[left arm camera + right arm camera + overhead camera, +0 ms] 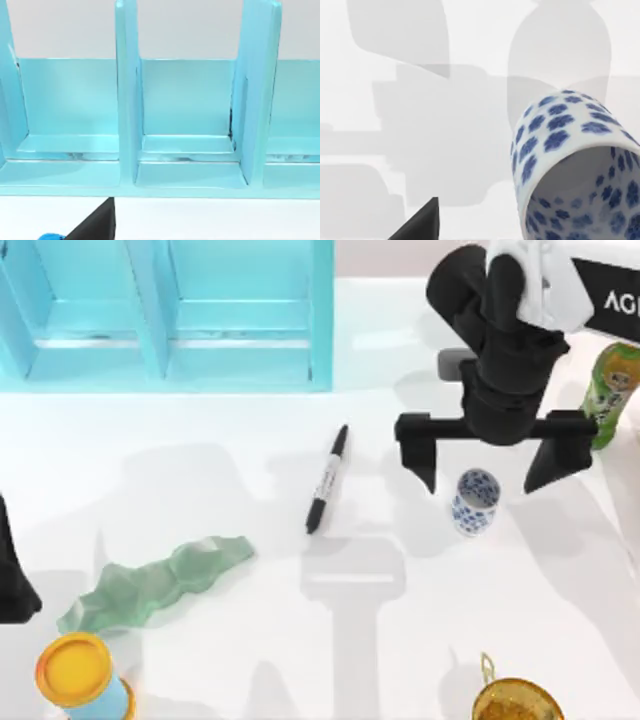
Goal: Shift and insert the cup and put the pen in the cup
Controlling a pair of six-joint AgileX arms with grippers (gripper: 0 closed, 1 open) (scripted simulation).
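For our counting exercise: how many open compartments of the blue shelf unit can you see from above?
2 in the top view: one at the table's far left corner, one just right of it. More may continue past the picture's left edge.

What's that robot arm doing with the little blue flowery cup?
The right claw hangs wide open right above the cup, one finger on each side, not gripping it. The cup stands on the white table, right of the black pen, which lies flat and untouched. The left arm waits at the table's left edge. Nothing is in the cup yet.
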